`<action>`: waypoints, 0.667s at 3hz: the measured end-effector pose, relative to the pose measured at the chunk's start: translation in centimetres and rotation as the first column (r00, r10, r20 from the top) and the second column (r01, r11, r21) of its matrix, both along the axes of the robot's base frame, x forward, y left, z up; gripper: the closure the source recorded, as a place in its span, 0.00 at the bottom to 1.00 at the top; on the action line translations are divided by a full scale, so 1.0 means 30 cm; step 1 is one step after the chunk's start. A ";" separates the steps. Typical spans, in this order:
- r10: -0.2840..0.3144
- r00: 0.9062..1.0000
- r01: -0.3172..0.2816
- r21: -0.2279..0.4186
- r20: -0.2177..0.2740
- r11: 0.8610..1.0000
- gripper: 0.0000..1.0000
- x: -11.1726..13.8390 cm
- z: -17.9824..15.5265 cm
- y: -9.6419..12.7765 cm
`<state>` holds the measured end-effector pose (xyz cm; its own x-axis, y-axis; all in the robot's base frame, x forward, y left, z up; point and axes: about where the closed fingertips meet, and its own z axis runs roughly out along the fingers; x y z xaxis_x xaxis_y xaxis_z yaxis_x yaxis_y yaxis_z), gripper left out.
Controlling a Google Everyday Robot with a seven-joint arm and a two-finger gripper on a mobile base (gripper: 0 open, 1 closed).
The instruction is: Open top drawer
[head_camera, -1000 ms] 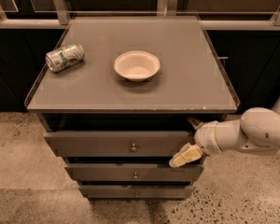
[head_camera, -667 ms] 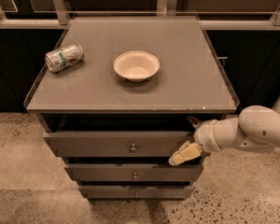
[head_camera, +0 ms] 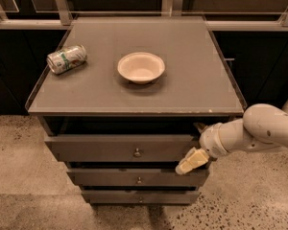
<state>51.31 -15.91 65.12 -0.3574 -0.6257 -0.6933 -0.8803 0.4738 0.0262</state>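
Observation:
The top drawer (head_camera: 120, 147) is the widest grey-brown front under the cabinet top, with a small round metal knob (head_camera: 137, 153) at its centre. It stands pulled out a little, with a dark gap above it. My gripper (head_camera: 192, 161) sits at the drawer's right end, one cream finger pointing down-left over the lower right corner of the drawer front, the other reaching into the gap above it. The white arm reaches in from the right.
Two shorter drawer fronts (head_camera: 139, 178) lie below the top one. On the cabinet top (head_camera: 192, 75) stand a cream bowl (head_camera: 141, 67) at centre and a can on its side (head_camera: 66, 59) at the left. Speckled floor surrounds the cabinet; dark cabinets and a rail run behind.

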 end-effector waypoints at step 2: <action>-0.012 0.987 0.007 -0.032 -0.161 0.999 0.00 -0.191 0.014 -0.067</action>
